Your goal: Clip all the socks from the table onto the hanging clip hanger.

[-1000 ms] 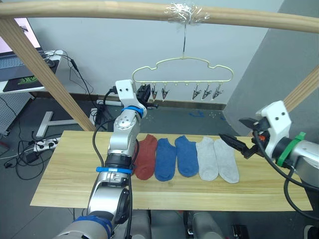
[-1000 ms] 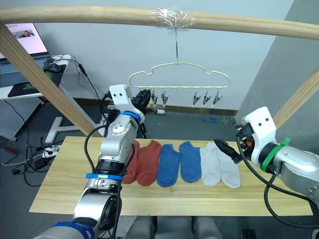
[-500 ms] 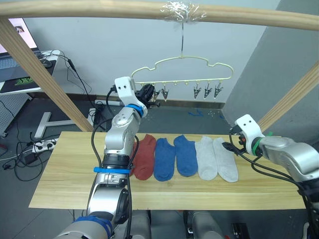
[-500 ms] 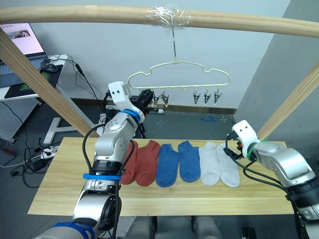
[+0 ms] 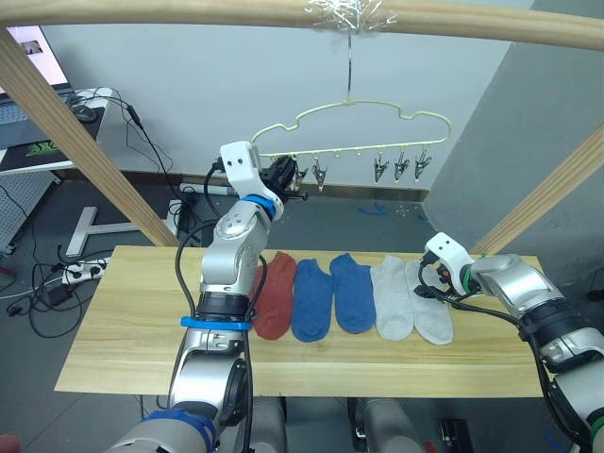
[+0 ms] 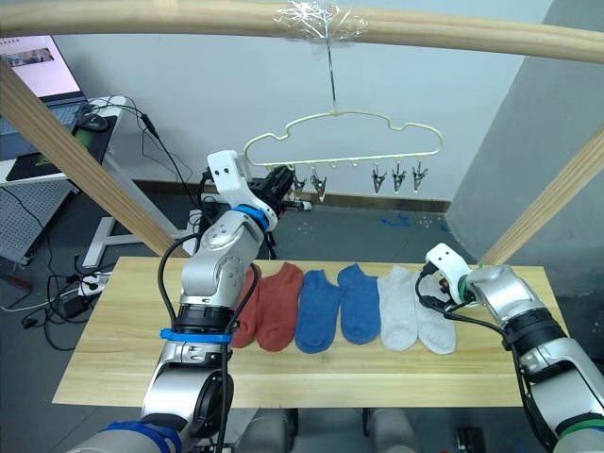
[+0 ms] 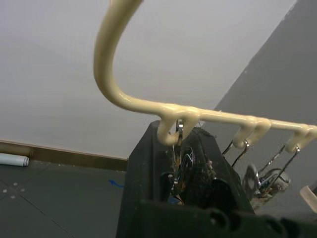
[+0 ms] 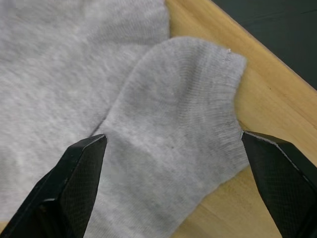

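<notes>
Six socks lie in a row on the table point(image 5: 123, 330): two rust-red socks point(image 6: 280, 304), one partly behind my left arm, two blue socks point(image 5: 311, 300) and two light grey socks point(image 5: 391, 297). The yellow-green clip hanger point(image 5: 351, 121) hangs from the top pole, with silver clips point(image 5: 401, 167) along its bar. My left gripper point(image 5: 284, 176) is raised to the hanger's left end, shut on the end clip point(image 7: 181, 161). My right gripper point(image 5: 422, 290) is low over the rightmost grey sock point(image 8: 168, 163), open, with one finger on each side of its cuff.
A wooden frame surrounds the table: a top pole point(image 5: 189, 11), a slanted pole point(image 5: 85, 142) at the left and another point(image 5: 552, 193) at the right. A desk with a laptop point(image 5: 38, 123) stands back left. Cables point(image 5: 47, 283) lie on the floor.
My right gripper has dropped from a raised spot at the table's right end down onto the rightmost grey sock. My left gripper stays at the hanger's left clip.
</notes>
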`<state>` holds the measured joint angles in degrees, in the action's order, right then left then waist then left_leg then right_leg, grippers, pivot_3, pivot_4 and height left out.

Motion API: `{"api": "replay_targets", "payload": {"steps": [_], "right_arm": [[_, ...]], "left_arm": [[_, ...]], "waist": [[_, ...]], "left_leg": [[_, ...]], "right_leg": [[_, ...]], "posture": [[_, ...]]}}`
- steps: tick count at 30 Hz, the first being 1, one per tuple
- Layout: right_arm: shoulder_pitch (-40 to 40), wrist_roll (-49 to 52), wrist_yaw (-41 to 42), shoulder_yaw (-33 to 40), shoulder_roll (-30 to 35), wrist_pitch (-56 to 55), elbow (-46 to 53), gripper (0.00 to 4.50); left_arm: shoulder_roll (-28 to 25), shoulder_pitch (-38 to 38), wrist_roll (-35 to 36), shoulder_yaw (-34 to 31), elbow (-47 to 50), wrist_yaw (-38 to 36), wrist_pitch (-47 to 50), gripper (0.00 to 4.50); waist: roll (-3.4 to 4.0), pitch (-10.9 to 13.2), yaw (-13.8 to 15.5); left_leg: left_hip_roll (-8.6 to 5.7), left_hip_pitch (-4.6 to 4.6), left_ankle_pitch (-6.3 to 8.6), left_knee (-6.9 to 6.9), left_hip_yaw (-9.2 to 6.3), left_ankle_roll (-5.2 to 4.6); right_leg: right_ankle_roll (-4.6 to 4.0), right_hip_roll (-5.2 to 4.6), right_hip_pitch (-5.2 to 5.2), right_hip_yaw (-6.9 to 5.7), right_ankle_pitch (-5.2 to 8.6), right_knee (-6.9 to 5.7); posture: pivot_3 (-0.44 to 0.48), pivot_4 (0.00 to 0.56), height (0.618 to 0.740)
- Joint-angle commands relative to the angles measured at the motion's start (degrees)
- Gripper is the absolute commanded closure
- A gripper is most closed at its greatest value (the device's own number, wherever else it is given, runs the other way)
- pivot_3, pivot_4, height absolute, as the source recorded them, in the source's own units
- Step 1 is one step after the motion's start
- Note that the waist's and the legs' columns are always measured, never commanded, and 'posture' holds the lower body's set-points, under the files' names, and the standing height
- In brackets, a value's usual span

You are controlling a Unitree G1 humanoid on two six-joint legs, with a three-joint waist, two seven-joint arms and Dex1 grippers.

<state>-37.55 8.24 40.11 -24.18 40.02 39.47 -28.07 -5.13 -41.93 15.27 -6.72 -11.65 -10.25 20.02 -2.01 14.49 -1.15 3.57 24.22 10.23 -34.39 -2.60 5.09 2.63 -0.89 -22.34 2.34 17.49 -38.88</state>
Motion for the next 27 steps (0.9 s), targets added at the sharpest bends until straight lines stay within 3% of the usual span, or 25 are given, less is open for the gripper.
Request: {"api": "replay_targets", "payload": {"steps": [1,9,15,20,27], "right_arm": [[-1.5,-3.4,2.0,0.6,-0.7,-3.7,-3.9,0.0],[-3.7,-7.4,5.2,2.1,-3.7,-7.1,-12.3,0.0],[-3.0,-9.7,9.2,2.0,-3.2,-6.8,-12.3,0.0],[-2.4,-11.0,9.9,3.0,-3.3,-6.3,-11.9,1.53],[-1.5,-12.0,10.4,4.0,-3.7,-5.8,-11.1,4.05]], "left_arm": [[-0.2,-0.1,0.1,0.1,3.5,0.4,0.4,4.29],[-0.4,0.6,-0.1,0.3,5.1,0.9,1.5,4.29],[-0.5,0.4,0.1,-0.1,5.1,1.0,2.0,4.29],[-0.3,0.3,1.2,-0.6,5.3,0.7,4.1,4.29],[-0.9,0.0,4.1,-1.5,6.3,-0.4,8.9,4.29]], "waist": [[0.01,0.0,0.2],[0.01,0.0,0.9],[0.01,0.0,1.2],[0.01,0.0,1.2],[0.01,0.0,1.2]], "left_leg": [[0.0,0.0,0.0,0.0,0.0,0.0],[0.0,-0.03,0.0,-0.04,-0.01,0.01],[-0.01,-0.03,0.0,-0.1,-0.01,0.01],[-0.01,-0.03,0.0,-0.11,-0.02,0.01],[-0.01,-0.03,0.0,-0.22,-0.03,0.01]], "right_leg": [[0.0,0.0,0.0,0.0,0.0,0.0],[0.04,-0.01,0.01,-0.01,-0.03,-0.06],[0.06,-0.01,0.03,-0.01,-0.05,-0.06],[0.07,-0.02,0.04,-0.01,-0.05,-0.07],[0.11,-0.02,0.06,0.0,-0.09,-0.09]], "posture": [[0.084,0.248,0.74],[0.099,0.246,0.74],[0.1,0.246,0.74],[0.097,0.241,0.74],[0.095,0.237,0.74]]}}
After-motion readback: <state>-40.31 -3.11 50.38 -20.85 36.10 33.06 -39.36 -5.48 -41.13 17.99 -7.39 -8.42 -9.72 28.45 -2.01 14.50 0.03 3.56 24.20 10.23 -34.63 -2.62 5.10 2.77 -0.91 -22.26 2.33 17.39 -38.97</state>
